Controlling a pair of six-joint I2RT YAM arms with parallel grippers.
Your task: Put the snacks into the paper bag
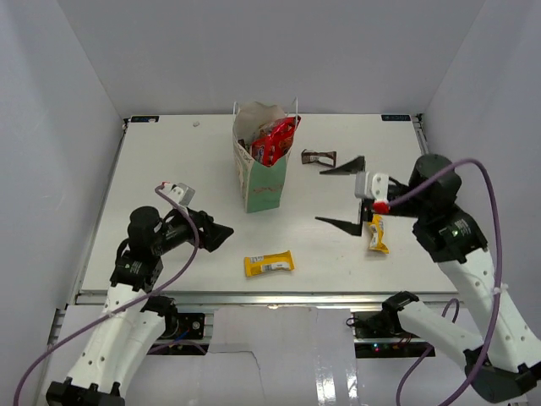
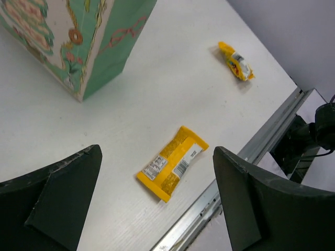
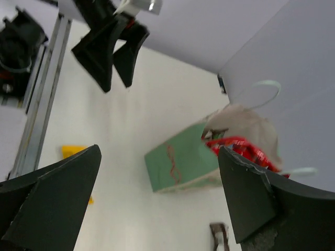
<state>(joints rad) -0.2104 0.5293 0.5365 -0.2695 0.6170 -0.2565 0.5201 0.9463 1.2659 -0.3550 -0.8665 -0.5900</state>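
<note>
The mint-green paper bag [image 1: 264, 184] stands at the table's middle back with a red-orange packet [image 1: 275, 139] sticking out of its top. It also shows in the left wrist view [image 2: 99, 47] and the right wrist view [image 3: 180, 164]. One yellow bar [image 1: 269, 264] lies near the front edge and shows in the left wrist view [image 2: 172, 168]. A second yellow bar [image 1: 378, 233] lies under my right gripper. A dark brown bar [image 1: 319, 157] lies right of the bag. My left gripper [image 1: 221, 233] is open and empty, left of the first yellow bar. My right gripper [image 1: 342, 194] is open wide and empty.
White walls enclose the table on three sides. A metal rail [image 2: 246, 172] runs along the table's front edge. The dark blue bag is not in view.
</note>
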